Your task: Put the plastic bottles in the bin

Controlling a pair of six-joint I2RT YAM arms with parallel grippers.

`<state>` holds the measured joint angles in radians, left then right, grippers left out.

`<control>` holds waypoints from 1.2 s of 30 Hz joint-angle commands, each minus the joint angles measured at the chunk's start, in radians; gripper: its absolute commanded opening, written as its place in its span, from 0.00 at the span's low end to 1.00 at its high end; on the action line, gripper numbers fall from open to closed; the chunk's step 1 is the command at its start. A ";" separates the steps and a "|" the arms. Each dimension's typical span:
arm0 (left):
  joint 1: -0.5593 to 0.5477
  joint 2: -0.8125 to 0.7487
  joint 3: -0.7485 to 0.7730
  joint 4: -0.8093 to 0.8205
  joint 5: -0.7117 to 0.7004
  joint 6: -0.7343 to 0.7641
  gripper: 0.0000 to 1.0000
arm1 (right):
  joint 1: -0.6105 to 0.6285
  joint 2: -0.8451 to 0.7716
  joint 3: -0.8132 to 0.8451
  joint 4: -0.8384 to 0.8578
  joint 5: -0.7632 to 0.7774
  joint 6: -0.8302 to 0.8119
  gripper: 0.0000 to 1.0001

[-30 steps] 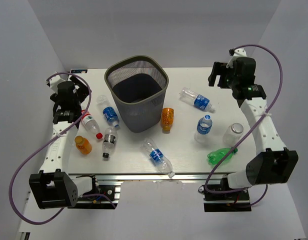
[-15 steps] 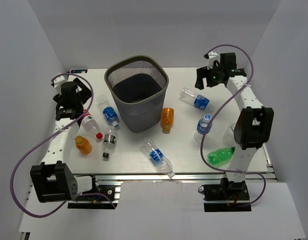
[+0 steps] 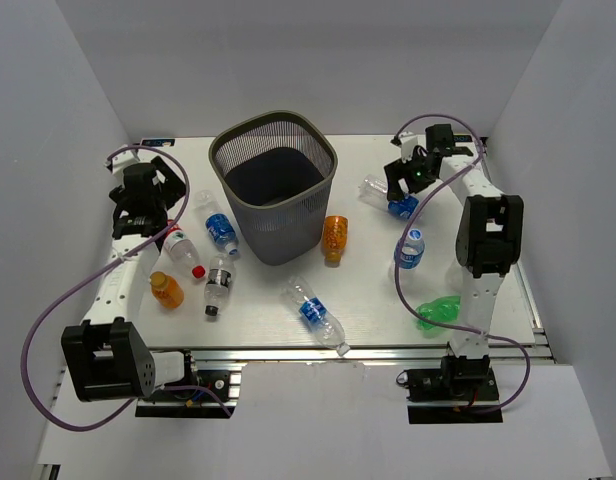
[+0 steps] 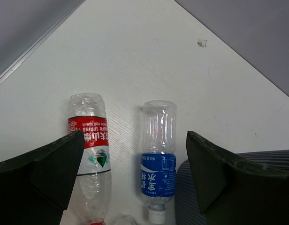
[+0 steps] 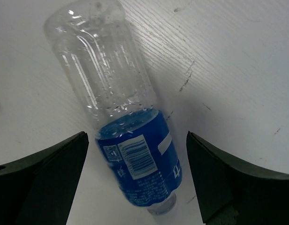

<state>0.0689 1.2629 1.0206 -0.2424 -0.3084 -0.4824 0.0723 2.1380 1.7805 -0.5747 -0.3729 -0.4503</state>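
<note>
Top external view: bin (image 3: 274,190) upright at upper centre of the tabletop (image 3: 388,290); plastic bottles (image 3: 311,308) lying around it.
Left gripper (image 4: 135,178): fingers (image 4: 46,173) apart, clamped on nothing, above red-label bottle (image 4: 90,154) and blue-label bottle (image 4: 157,164) lying side by side, left of the bin.
Right gripper (image 5: 135,183): fingers (image 5: 41,178) apart, either side of second blue-label bottle (image 5: 121,117), lying at upper right of the top frame.

The bin (image 3: 278,215) stood far-middle on my table (image 3: 378,310); bottles (image 3: 221,232) lay left, right and before it, one bottle (image 5: 121,117) directly beneath my right gripper (image 3: 398,185).
</note>
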 commanded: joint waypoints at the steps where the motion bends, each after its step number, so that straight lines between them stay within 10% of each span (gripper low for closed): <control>1: -0.003 0.003 -0.004 0.026 0.041 0.027 0.98 | -0.003 0.054 0.056 0.013 0.040 -0.016 0.89; 10: -0.003 0.033 0.013 0.009 0.049 0.015 0.98 | 0.017 0.097 0.060 0.013 0.077 -0.025 0.84; 14: -0.003 0.041 0.019 -0.001 0.051 0.018 0.98 | 0.017 0.050 0.126 0.009 0.086 0.008 0.43; 22: -0.003 0.073 0.067 -0.066 0.084 -0.015 0.98 | 0.040 -0.180 0.390 -0.018 -0.015 0.099 0.41; 30: -0.003 0.078 0.055 -0.067 0.078 -0.054 0.98 | 0.297 -0.502 0.180 0.414 -0.069 0.189 0.46; 36: -0.003 0.105 0.047 -0.075 0.042 -0.082 0.98 | 0.391 -0.460 0.194 0.663 -0.364 0.514 0.47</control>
<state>0.0689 1.3590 1.0485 -0.3069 -0.2478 -0.5434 0.4835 1.5826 2.0071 -0.0628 -0.5877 -0.1333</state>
